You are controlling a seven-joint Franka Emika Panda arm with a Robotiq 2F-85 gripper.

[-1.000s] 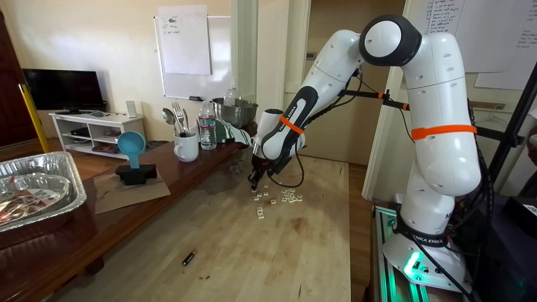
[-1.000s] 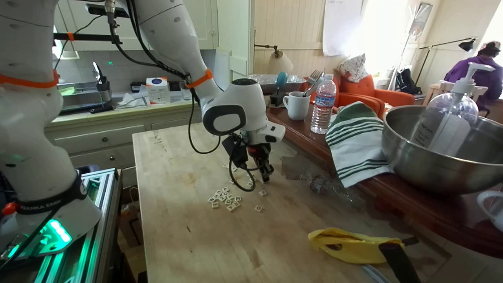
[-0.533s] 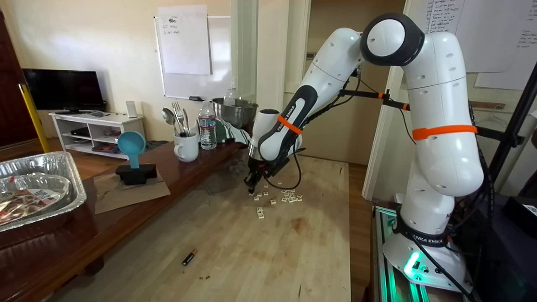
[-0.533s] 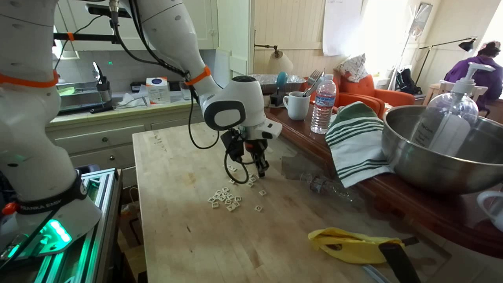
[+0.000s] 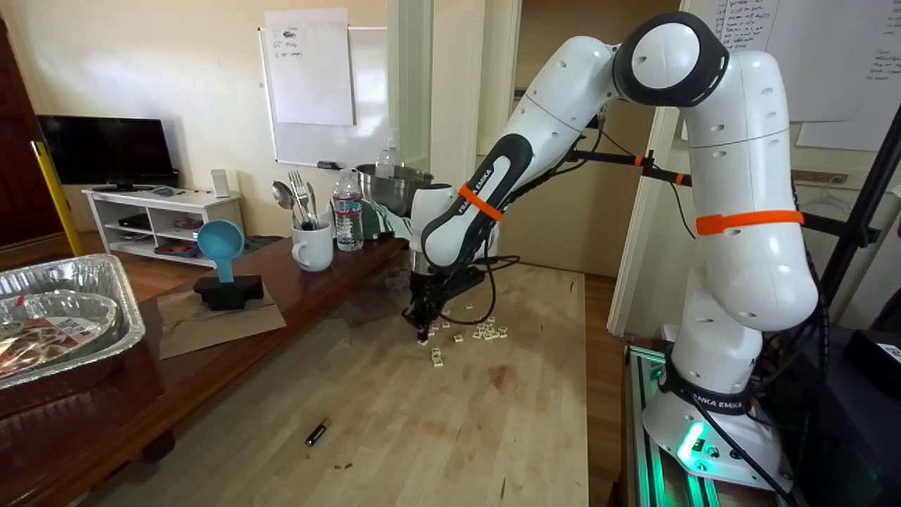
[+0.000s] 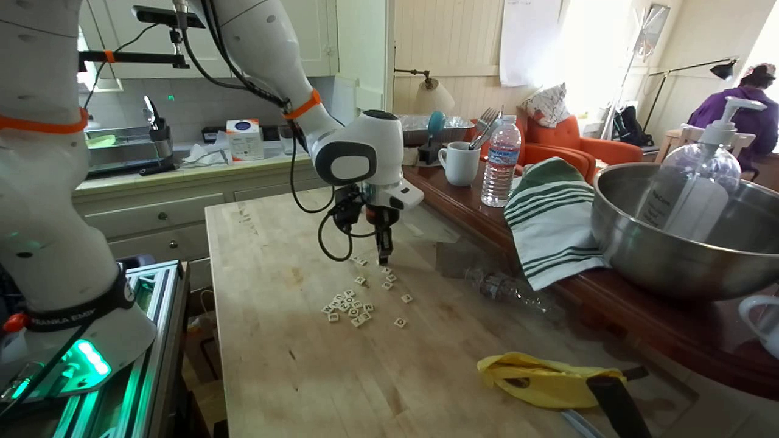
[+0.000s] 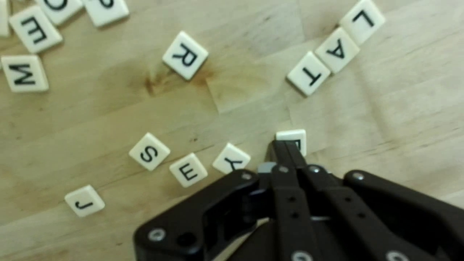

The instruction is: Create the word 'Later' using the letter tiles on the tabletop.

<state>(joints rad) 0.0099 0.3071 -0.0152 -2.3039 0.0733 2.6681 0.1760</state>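
My gripper (image 7: pixel 285 143) is shut, its fingertips together over a pale tile (image 7: pixel 292 134) whose letter is mostly covered. I cannot tell how hard they touch. In both exterior views the gripper (image 5: pixel 422 334) points down low over the wooden tabletop (image 5: pixel 394 429); it also shows here (image 6: pixel 384 258). In the wrist view, L (image 7: pixel 363 21), A (image 7: pixel 338 50) and T (image 7: pixel 309 73) lie in a slanted row, edges close. R (image 7: pixel 185 55) lies apart. S (image 7: pixel 149 151), E (image 7: pixel 188 170), Y (image 7: pixel 231 158) and J (image 7: pixel 84 201) lie loose. Several tiles cluster (image 6: pixel 350 307).
A raised dark counter (image 5: pixel 338 289) borders the tabletop, bearing a white mug (image 5: pixel 312 248), a water bottle (image 5: pixel 348 215) and a steel bowl (image 6: pixel 688 255). A battery (image 5: pixel 317 432) lies on the tabletop. A yellow object (image 6: pixel 548 380) lies near the counter. A cable hangs beside the gripper.
In an exterior view the gripper has moved down the picture, to beside the L-A-T row. The tile under its fingertips appears to have slid along the tabletop with it. Other tiles look unmoved.
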